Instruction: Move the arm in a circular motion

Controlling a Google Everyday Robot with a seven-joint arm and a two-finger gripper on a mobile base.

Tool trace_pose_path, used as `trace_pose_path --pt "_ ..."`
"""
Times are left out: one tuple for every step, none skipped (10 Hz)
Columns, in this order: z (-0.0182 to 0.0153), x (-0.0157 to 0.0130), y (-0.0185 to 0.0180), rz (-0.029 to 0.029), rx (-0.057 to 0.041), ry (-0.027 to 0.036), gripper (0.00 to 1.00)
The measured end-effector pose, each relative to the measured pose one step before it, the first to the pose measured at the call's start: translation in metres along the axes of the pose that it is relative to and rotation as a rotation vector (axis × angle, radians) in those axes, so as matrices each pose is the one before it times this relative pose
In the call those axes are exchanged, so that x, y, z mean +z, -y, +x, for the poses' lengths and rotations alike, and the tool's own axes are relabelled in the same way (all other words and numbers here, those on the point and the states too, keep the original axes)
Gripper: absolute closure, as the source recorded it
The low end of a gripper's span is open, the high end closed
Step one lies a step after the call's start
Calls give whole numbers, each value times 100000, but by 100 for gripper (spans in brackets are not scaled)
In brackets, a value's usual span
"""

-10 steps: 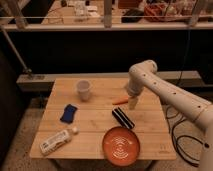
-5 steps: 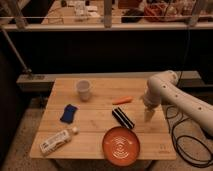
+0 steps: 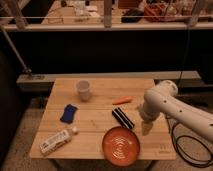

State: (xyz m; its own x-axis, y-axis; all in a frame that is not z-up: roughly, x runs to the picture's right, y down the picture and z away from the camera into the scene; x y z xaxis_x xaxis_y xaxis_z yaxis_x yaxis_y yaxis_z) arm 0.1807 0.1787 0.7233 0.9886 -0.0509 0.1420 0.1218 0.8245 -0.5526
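Note:
The white glossy arm (image 3: 172,107) comes in from the right edge, bends at a bulbous joint (image 3: 162,92) and points down over the right part of the wooden table (image 3: 100,90). Its gripper (image 3: 146,128), a small pale tip, hangs well above the table right of the orange plate (image 3: 121,145) and near the black object (image 3: 123,118). It holds nothing that I can see.
On the table stand a white cup (image 3: 83,90), an orange carrot-like stick (image 3: 122,100), a blue sponge (image 3: 68,113) and a lying white bottle (image 3: 58,140). A black cable (image 3: 187,150) loops on the floor at right. A railing runs behind the table.
The arm swung from the table's middle, near the orange stick, to the right and toward the front; the tip now hangs by the plate's right side.

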Motion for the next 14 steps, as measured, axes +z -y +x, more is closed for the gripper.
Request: trace_pose_path --pt "-2816 -400 -762 -232 -4168 432 20" --pt "-2387 -374 -330 -5 -3897 546 20" --pt "-2744 -514 -65 451 -4600 986 20" --pt "-2860 -586 481 1013 -5047 1293 20" --pt "-2030 -409 732 1029 -3653 1256 20" --pt "-2728 -576 1535 2091 -5052 1898 20" --pt "-2115 -485 1701 2413 -3928 1579 20" --pt "-1524 -421 2162 2884 -3685 1011 20" --pt "-715 -227 2533 3315 -3442 766 20" --pt "54 231 2586 3075 -3362 771 20" --pt "649 576 2028 2224 -2107 386 20" --pt "650 524 1063 1162 -805 76 20" --pt "1097 739 854 1004 212 -327 20" --pt "1719 851 193 68 1963 -1315 20"
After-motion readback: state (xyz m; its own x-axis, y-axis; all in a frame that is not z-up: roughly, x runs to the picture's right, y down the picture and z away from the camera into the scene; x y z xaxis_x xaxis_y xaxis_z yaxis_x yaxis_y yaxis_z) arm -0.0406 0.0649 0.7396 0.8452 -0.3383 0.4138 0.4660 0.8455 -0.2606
